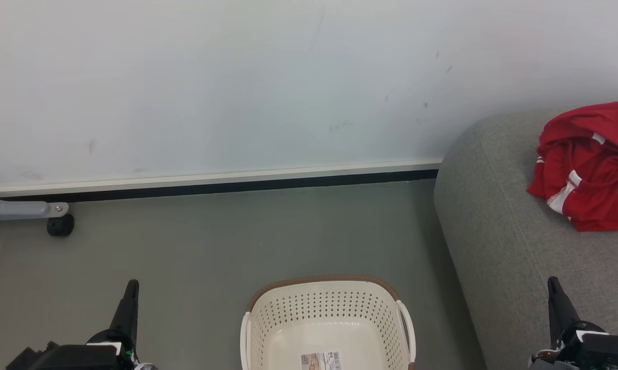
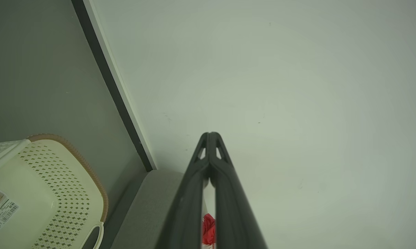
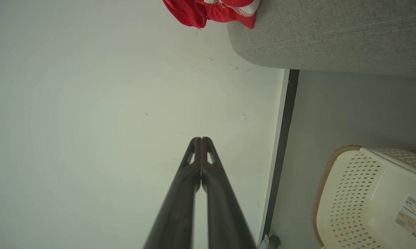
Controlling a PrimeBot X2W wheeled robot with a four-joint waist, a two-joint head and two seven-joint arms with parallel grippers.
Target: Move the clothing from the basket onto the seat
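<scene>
Head view: a cream perforated basket (image 1: 319, 280) stands on the grey floor (image 1: 211, 241), just beside the rounded end of the grey seat (image 1: 504, 231). The basket holds nothing but a paper label (image 1: 321, 361) on its bottom. The red clothing (image 1: 591, 164), with white trim, lies crumpled in one heap on the seat's top, set back from the end edge and toward the wall (image 1: 237, 77) side. With the heap there and the basket bare, the task appears finished. The left gripper (image 1: 131, 285) sits high over the floor and the right gripper (image 1: 554, 283) high over the seat's near part. Both point toward the wall, well apart from basket and clothing, which looks like a rest pose.

Left wrist view: the left gripper's (image 2: 210, 135) two dark fingers are pressed together at the tips, clenched on nothing, aimed at bare wall. The basket's (image 2: 73, 193) far corner and a sliver of red clothing (image 2: 208, 228) on the seat (image 2: 149, 207) show below.

Right wrist view: the right gripper (image 3: 201, 139) is likewise clenched tight, empty, touching nothing. The clothing (image 3: 211, 10) rests near the seat's (image 3: 315, 34) rounded edge, and the basket (image 3: 349, 193) stands on the floor.
</scene>
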